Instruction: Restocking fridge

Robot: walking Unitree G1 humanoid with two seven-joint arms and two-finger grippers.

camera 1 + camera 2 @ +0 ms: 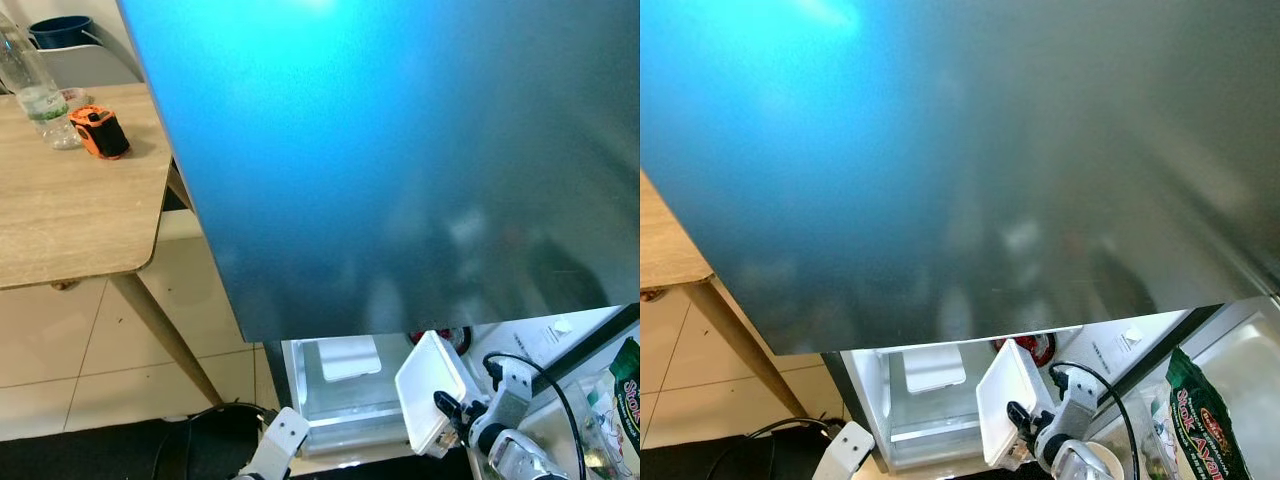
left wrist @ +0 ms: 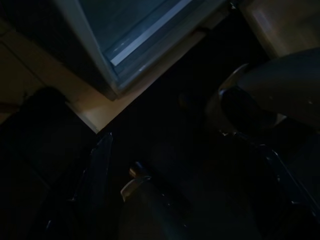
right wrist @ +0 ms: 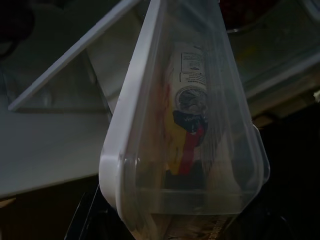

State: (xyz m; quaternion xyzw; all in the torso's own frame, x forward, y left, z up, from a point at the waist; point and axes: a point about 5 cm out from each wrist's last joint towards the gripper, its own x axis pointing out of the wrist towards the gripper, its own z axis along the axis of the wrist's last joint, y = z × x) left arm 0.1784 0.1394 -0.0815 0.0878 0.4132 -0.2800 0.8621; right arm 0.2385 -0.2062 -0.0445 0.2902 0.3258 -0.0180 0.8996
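Fridge door (image 1: 400, 160) fills the head views, close to the camera, and the open fridge (image 1: 340, 390) is below it.

The table (image 1: 70, 210) stands well apart from the right gripper (image 1: 447, 420), with a bottle (image 1: 35, 90) and an orange-black object (image 1: 98, 132) on it. The right gripper is spread wide around the body of a container (image 1: 430, 390) with a white lid, tilted on edge in front of the fridge shelf; a packet (image 3: 187, 125) lies inside it. Beside this gripper, a green bag (image 1: 1200, 420) sits in the door. The left arm (image 1: 280, 445) hangs low; I cannot tell how its jaws stand.
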